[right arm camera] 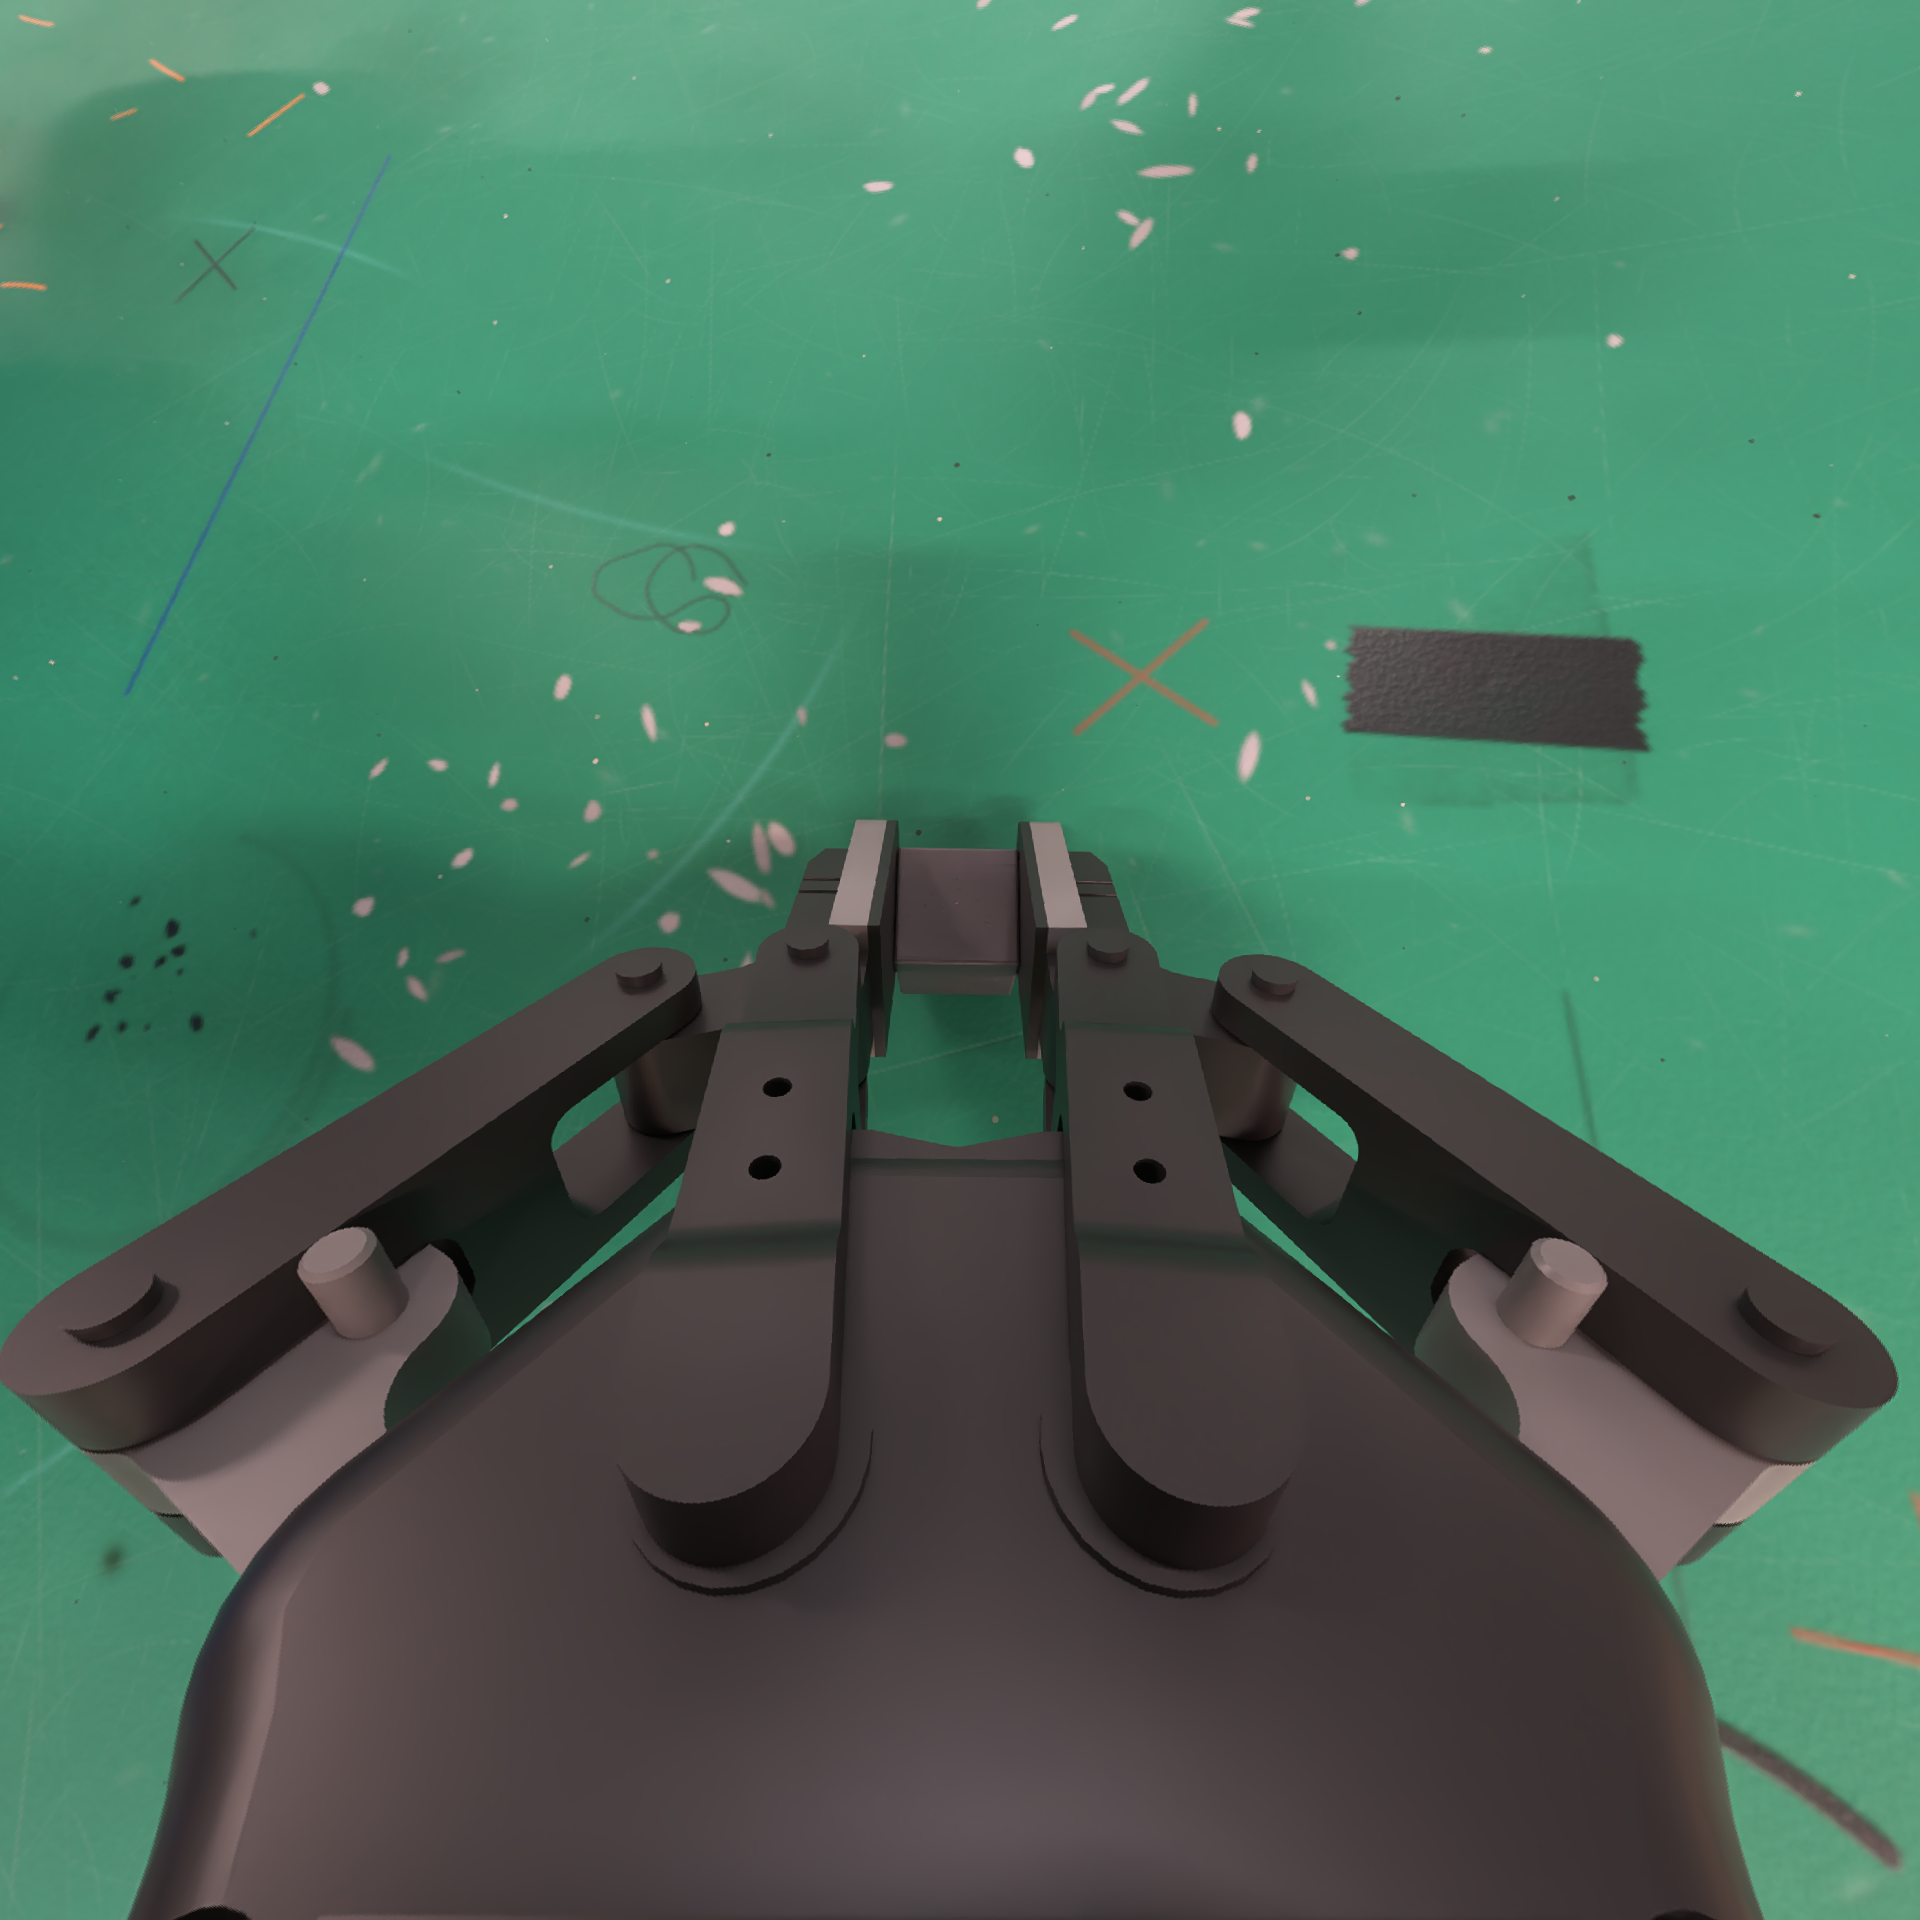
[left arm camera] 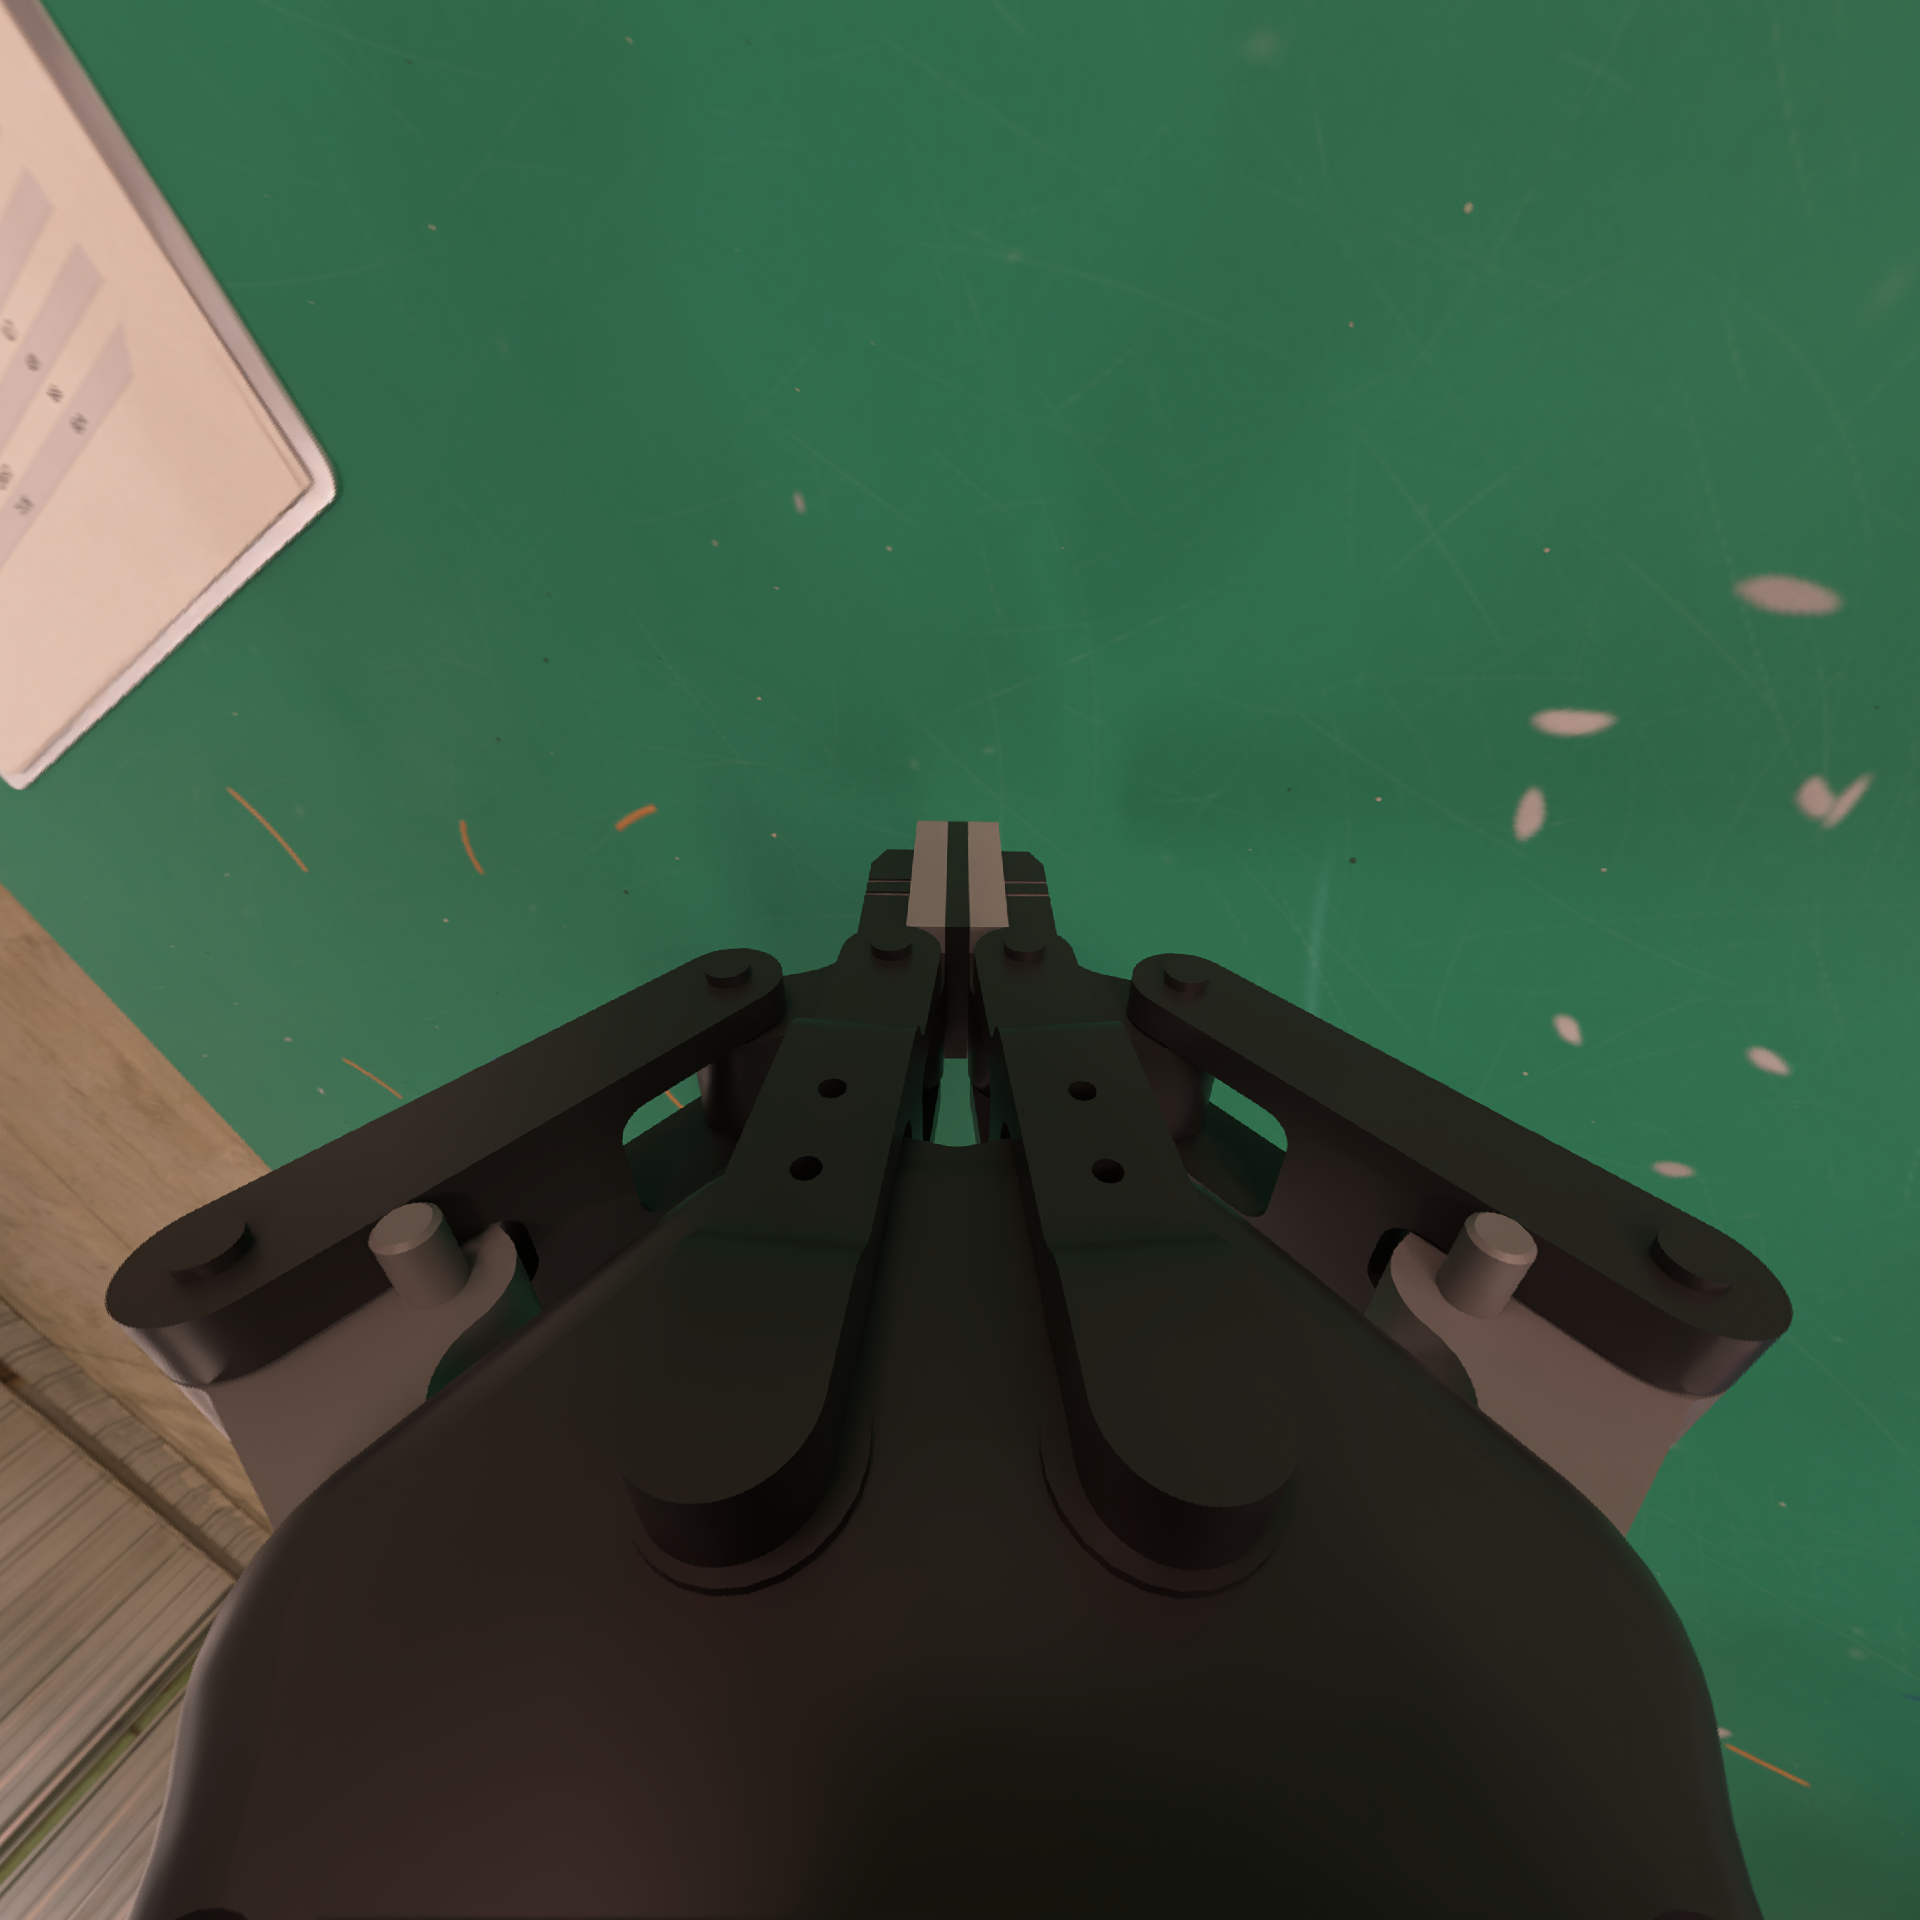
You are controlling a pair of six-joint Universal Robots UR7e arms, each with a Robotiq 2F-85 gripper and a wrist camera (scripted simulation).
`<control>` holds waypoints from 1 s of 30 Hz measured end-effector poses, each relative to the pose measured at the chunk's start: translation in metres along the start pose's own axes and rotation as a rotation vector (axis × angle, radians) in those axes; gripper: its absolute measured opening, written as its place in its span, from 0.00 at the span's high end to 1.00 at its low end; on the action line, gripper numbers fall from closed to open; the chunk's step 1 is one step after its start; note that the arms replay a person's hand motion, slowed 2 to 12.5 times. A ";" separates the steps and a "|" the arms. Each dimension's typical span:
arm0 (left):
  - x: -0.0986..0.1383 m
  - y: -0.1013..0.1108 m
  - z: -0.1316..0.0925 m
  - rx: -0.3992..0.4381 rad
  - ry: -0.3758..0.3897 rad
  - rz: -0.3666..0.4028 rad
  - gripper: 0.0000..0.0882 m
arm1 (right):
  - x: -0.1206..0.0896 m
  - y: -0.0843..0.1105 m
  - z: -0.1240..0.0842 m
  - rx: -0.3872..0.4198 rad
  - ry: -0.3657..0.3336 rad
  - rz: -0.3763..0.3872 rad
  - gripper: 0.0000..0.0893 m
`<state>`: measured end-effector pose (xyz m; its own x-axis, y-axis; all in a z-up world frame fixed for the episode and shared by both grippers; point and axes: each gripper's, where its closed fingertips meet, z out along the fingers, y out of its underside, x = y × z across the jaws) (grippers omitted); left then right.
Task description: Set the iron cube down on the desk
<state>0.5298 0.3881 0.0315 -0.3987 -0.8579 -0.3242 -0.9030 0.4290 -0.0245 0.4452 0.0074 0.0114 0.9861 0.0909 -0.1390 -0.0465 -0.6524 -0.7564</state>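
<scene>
In the right wrist view, my right gripper [right arm camera: 958, 878] is shut on the iron cube [right arm camera: 956, 914], a small dark grey metal block clamped between the two pads. It is held over the green desk mat [right arm camera: 935, 416]; I cannot tell whether it touches the mat. In the left wrist view, my left gripper [left arm camera: 957, 873] is shut and empty, its pads pressed together above the green mat [left arm camera: 1143, 416]. The cube does not show in the left wrist view.
A strip of black tape [right arm camera: 1496, 688] lies on the mat to the right of the cube, and an orange cross mark [right arm camera: 1143, 675] sits ahead. A pale printed sheet with a grey rim [left arm camera: 135, 436] lies at the left. The mat's edge and wooden floor [left arm camera: 94, 1351] show at lower left.
</scene>
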 end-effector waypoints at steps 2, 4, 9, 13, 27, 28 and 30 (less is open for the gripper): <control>-0.003 -0.002 -0.002 0.017 -0.010 -0.007 1.00 | 0.000 0.000 0.000 0.000 0.001 -0.002 0.78; -0.004 -0.004 -0.005 0.042 -0.004 -0.019 1.00 | 0.000 0.000 0.000 0.000 0.003 -0.003 0.78; -0.007 -0.011 -0.014 0.119 0.028 -0.071 1.00 | 0.000 0.000 0.000 -0.001 0.005 -0.006 0.78; -0.015 -0.015 -0.022 0.181 0.031 -0.127 1.00 | 0.000 0.000 0.000 -0.001 0.005 -0.006 0.78; -0.050 -0.013 -0.049 0.325 -0.034 -0.291 1.00 | 0.000 0.000 0.000 0.000 0.001 -0.002 0.78; -0.052 -0.012 -0.050 0.330 -0.037 -0.298 1.00 | 0.000 0.000 0.000 0.000 0.001 -0.001 0.78; -0.055 -0.010 -0.053 0.339 -0.043 -0.310 1.00 | 0.000 0.000 0.000 0.000 0.001 -0.001 0.78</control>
<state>0.5526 0.4160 0.0995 -0.1047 -0.9508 -0.2915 -0.8723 0.2286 -0.4323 0.4452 0.0076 0.0112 0.9863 0.0910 -0.1378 -0.0455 -0.6524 -0.7565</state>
